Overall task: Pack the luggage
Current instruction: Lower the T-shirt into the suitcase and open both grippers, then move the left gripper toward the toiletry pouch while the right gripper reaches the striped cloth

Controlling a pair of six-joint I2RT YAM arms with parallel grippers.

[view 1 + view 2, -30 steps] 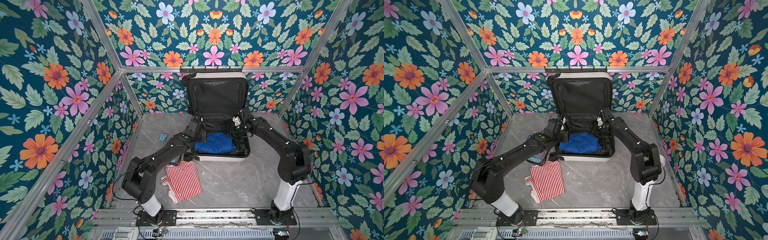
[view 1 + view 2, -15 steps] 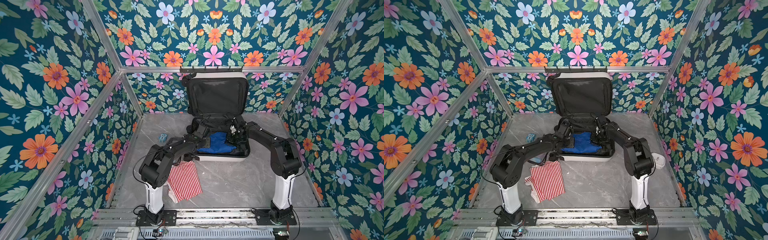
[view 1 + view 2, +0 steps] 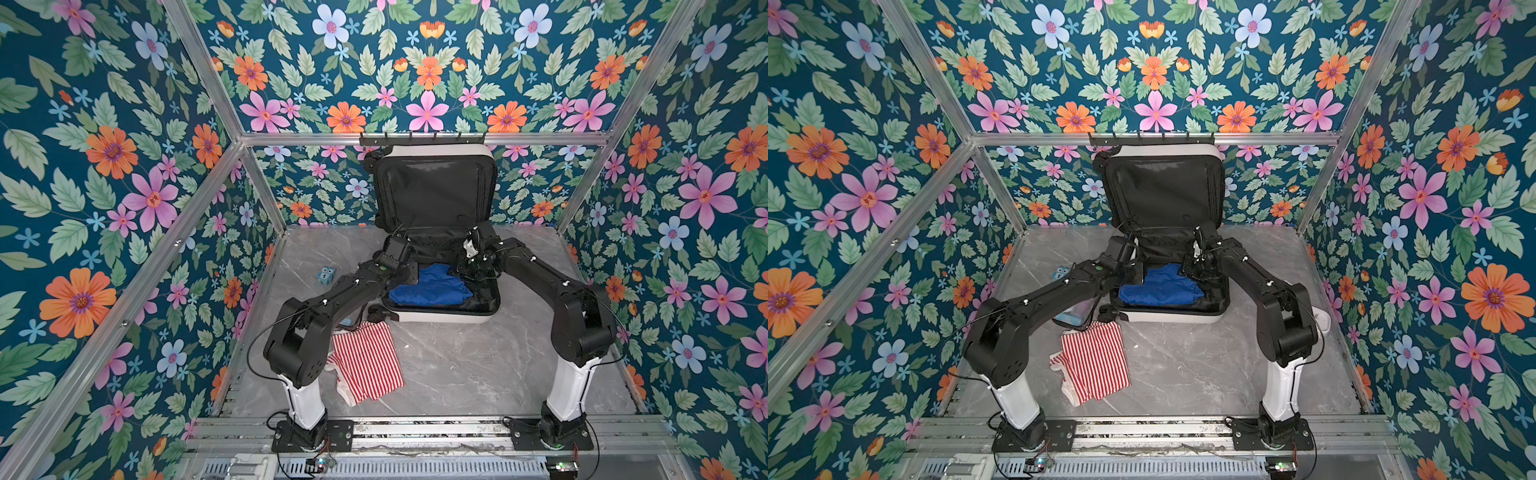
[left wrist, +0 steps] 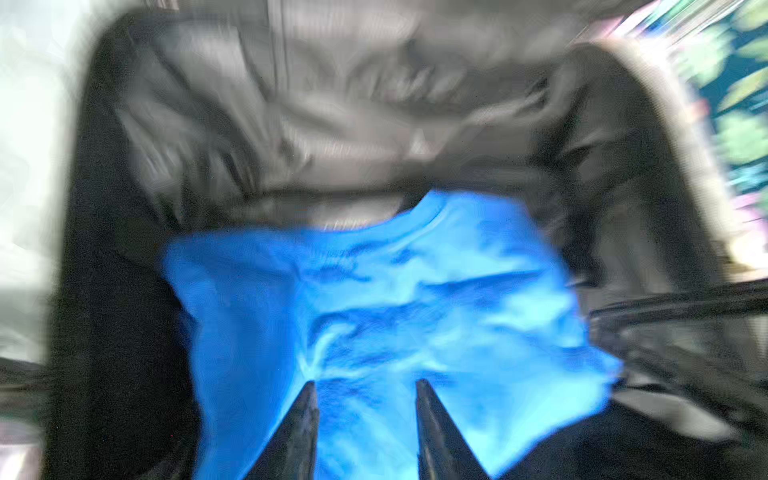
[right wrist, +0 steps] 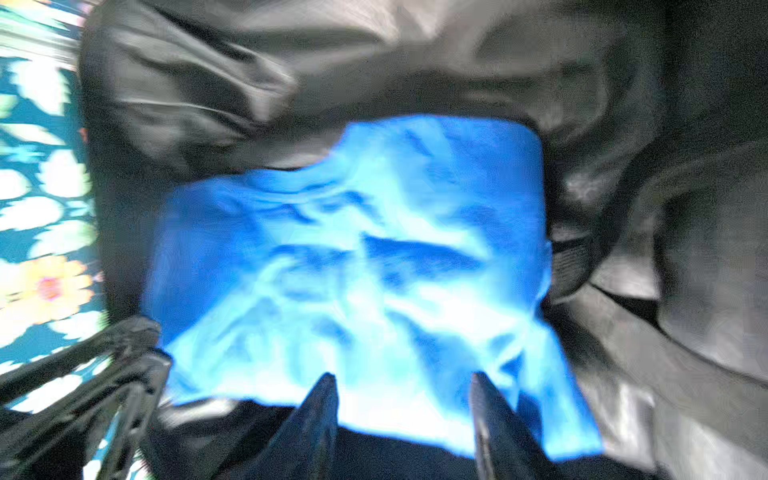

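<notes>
Both top views show the luggage (image 3: 440,318) open at the back of the counter (image 3: 478,374), blue garment (image 3: 432,286) inside, striped cloth (image 3: 368,361) lying outside. The blurred wrist views reveal the left claw (image 4: 365,384) and right claw (image 5: 402,376) parted above that garment, gripping nothing.

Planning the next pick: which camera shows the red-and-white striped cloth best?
A top view: the striped cloth lies sharp and nearly whole on the table, in front of the luggage. Both top views show it much alike. Both wrist views, blurred, face the blue cloth inside the luggage and miss it.
</notes>
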